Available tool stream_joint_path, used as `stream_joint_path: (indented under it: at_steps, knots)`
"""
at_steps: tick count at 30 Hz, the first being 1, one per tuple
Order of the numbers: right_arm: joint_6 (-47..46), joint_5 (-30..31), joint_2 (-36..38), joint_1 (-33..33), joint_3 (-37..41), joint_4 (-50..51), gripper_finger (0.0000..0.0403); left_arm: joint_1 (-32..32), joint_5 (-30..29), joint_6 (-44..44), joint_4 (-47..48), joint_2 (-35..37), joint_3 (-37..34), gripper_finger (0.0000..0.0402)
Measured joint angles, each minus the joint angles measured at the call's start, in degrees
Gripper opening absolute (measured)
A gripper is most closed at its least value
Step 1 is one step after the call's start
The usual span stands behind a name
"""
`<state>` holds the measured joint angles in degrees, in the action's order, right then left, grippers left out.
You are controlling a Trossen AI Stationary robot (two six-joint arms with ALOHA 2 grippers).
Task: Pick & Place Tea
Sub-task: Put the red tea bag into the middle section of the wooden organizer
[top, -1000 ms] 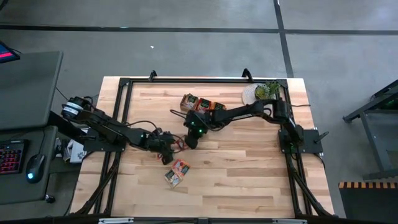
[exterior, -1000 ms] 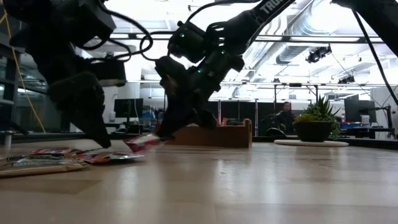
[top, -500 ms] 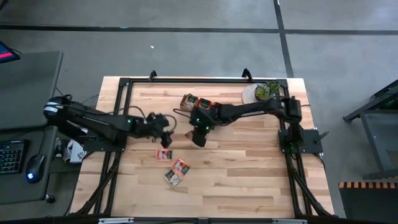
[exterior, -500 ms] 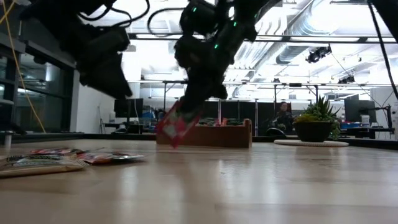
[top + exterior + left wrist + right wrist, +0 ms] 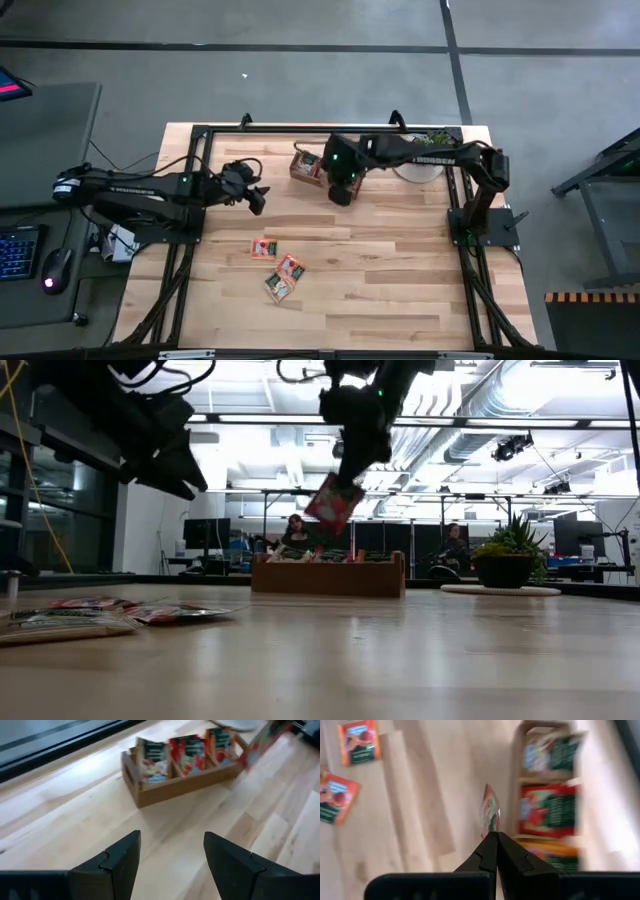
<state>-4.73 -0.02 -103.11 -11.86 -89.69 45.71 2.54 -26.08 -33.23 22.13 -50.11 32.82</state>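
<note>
My right gripper (image 5: 343, 188) is raised over the table just near the wooden tray (image 5: 308, 165), shut on a red-orange tea sachet (image 5: 335, 503). The tray (image 5: 185, 765) holds upright sachets in its three compartments. Three more sachets lie flat on the table: one (image 5: 263, 247) alone, and two (image 5: 290, 267) (image 5: 277, 287) close together. My left gripper (image 5: 255, 197) hovers open and empty, left of the tray and above the table (image 5: 172, 855). My right gripper (image 5: 491, 834) pinches the red-orange sachet by its upper edge (image 5: 490, 826) between both fingertips, coming from above and pointing down. The sachet hangs tilted below the fingers (image 5: 347, 472), lifted clear of the table, seen edge-on in the wrist view.
A small potted plant (image 5: 430, 145) on a pale round mat stands at the far right corner, beside the tray's right end. A black frame runs along the table's edges (image 5: 200, 160). Bare wood stretches across the near half (image 5: 380, 290). People sit in the room beyond (image 5: 295, 538).
My right gripper has lifted the red-orange sachet off the table and carried it up and toward the far edge, to beside the tray. My left gripper has risen from the loose sachets and drawn back toward the far-left. The three sachets on the table have stayed.
</note>
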Motion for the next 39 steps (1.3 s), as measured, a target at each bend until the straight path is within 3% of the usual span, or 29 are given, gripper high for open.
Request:
stream_joint_path:
  at_steps: [7, 12, 21, 39]
  knots:
    - [8.0, 4.4, 0.0, -5.0, -11.2, 8.1, 0.0, 4.2, 4.5, -2.1, -8.3, 4.8, -6.4, 0.0216]
    - [10.3, 4.0, -0.9, -8.8, -15.3, 9.5, 0.0, 5.1, 6.9, -3.1, -13.0, 5.5, -8.6, 0.0216]
    - [12.8, 2.0, -11.5, -9.9, -25.3, 18.0, 0.0, 5.0, 7.2, -3.3, -14.8, 5.5, -8.7, 0.0216]
    - [13.3, -1.9, -22.2, -9.2, -26.8, 19.9, 0.0, 5.0, 7.8, -4.5, -14.4, 5.5, -8.7, 0.0216]
